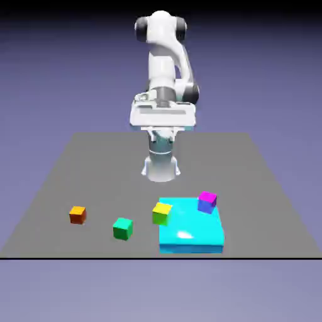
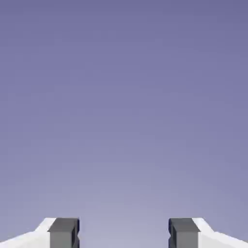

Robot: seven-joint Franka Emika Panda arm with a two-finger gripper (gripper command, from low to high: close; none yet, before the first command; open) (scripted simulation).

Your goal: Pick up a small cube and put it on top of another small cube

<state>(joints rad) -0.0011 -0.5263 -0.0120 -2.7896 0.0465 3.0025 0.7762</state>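
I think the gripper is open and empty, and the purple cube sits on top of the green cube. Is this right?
Not quite. The gripper is open and empty, but in the exterior view the purple cube sits on the cyan block, not the green cube, which stands alone on the table.

even, soft rendered light, sharp focus throughout both views, no blur or edge distortion, white glare spot on the cyan block [image 1: 190,234], backdrop gradient darker toward top, faint shadows
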